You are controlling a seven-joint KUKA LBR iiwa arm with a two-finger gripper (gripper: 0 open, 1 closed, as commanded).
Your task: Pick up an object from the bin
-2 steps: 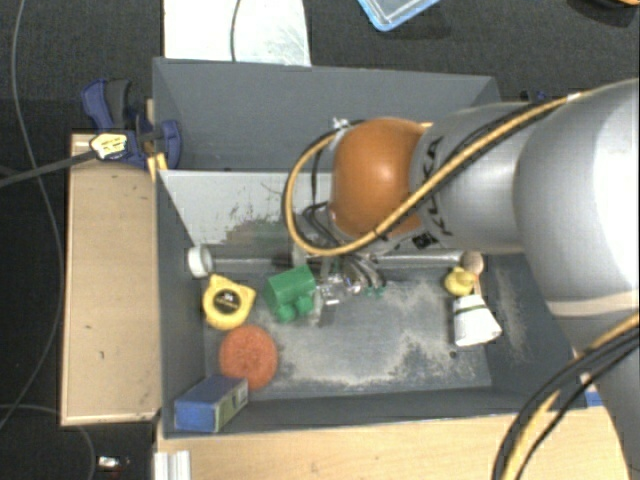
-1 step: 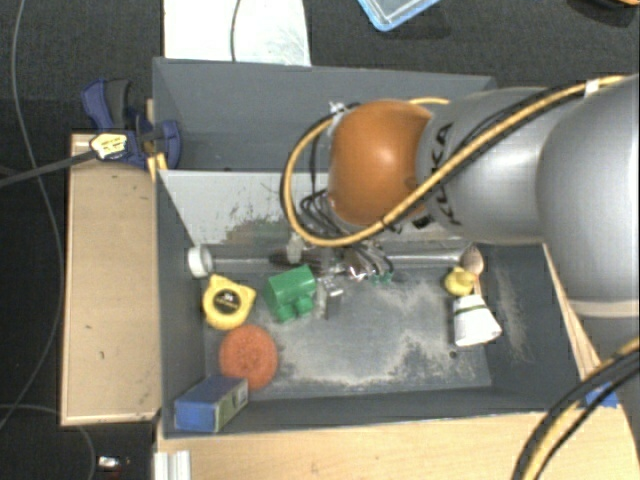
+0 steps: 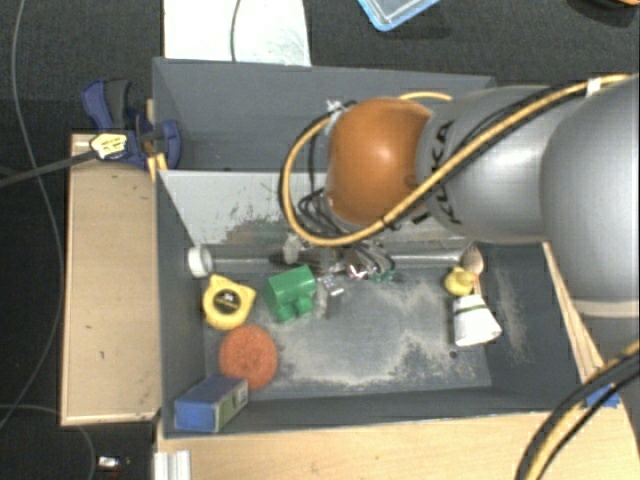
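- Camera view: the gripper [image 3: 338,278] is low in the bin [image 3: 400,353], near the middle of the back wall, under the arm's rounded orange cover [image 3: 372,160].
- The cover and cables hide much of it, so I cannot tell how far open it is, or whether it has hold of anything.
- The nearest thing is a small green block [image 3: 292,293], just beside the gripper on its left and possibly touching it. I cannot tell whether the gripper is around the block or only next to it.
- The block looks like hard plastic or painted wood, so it is likely light, stiff and not fragile.
- Its smooth faces could be a little slippery, so a hold across two flat opposite sides, near the middle, seems safest.
- A yellow tape measure [image 3: 227,303] lies close on the block's far left. An orange ball [image 3: 248,356] sits below that, with a blue box [image 3: 210,405] in the near left corner.
- A white cone-shaped thing [image 3: 474,324] lies well apart on the right.
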